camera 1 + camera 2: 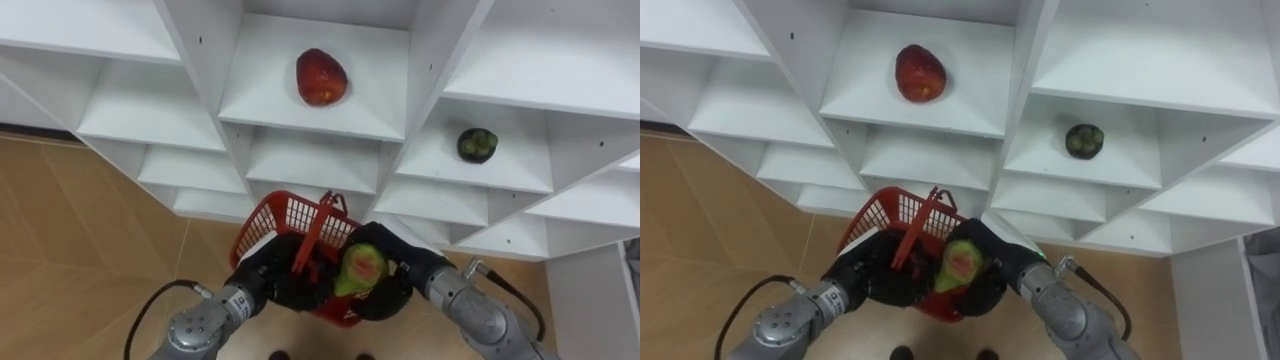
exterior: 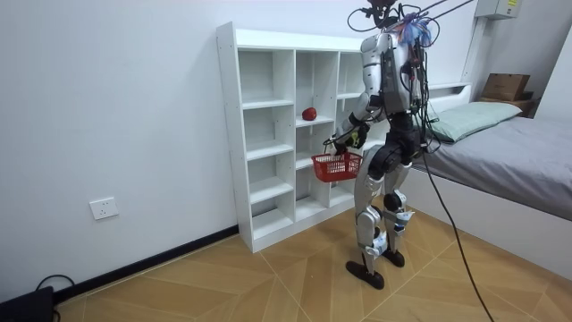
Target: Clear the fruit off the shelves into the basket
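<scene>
Robot stands at the white closet. Its left hand is curled round the handle of the red basket, keeping it up in front of the body just below the shelves, so picks can drop straight in. The right hand is wrapped round a green-red fruit over the basket's near edge, probably mid-deposit. The red fruit on the middle shelf and the dark green fruit on the shelf to its right are not yet collected.
</scene>
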You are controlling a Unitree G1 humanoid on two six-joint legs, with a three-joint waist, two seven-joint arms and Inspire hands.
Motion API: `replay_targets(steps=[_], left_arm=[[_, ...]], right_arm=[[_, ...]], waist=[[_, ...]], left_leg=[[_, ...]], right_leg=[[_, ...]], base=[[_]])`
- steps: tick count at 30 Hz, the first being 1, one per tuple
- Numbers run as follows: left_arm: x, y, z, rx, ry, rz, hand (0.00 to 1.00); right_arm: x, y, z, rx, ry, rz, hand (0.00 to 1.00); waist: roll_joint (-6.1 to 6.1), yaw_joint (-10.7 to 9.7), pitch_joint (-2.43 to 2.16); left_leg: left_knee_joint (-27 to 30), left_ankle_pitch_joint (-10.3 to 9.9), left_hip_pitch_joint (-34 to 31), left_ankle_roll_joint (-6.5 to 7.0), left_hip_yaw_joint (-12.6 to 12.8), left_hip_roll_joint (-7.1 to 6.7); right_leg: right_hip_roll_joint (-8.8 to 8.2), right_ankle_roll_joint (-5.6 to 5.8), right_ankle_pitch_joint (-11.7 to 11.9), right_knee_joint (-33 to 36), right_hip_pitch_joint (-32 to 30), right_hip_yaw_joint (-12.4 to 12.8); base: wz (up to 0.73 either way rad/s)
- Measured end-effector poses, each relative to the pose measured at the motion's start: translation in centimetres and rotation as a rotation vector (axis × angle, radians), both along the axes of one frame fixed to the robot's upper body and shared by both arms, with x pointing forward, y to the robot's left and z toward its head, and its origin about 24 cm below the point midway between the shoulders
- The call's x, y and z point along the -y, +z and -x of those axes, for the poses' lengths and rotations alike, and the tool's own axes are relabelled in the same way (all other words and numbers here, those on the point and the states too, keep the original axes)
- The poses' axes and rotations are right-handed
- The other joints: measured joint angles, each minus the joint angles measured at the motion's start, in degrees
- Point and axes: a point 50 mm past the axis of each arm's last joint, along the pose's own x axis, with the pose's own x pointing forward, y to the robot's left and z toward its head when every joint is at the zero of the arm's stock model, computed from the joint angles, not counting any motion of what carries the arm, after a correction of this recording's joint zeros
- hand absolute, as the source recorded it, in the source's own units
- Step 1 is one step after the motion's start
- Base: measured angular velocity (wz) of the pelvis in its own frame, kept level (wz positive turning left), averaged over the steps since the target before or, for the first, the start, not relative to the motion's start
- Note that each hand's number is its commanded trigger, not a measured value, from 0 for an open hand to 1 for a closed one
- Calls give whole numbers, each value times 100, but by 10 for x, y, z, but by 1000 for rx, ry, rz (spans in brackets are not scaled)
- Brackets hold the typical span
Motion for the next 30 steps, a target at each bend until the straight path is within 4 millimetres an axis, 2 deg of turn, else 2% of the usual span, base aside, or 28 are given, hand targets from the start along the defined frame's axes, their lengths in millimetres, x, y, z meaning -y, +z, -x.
replay_targets(steps=[9,23,30], left_arm=[[1,0,1,-5,-13,5,100],[1,0,1,-4,-15,8,100],[0,6,-3,26,-21,9,100]], right_arm=[[0,-1,1,0,-4,1,0],[0,-1,1,1,-4,2,0],[0,3,-1,27,-15,-9,0]], waist=[[94,-6,1],[95,-4,1],[94,-4,0]], left_leg=[[-8,8,31,8,13,1],[-10,11,28,10,15,-1],[-3,19,23,21,11,-10]], right_leg=[[14,-1,0,57,-3,19],[-22,1,-1,58,-14,24],[-35,6,-4,69,-15,21]], base=[[0],[0],[0]])
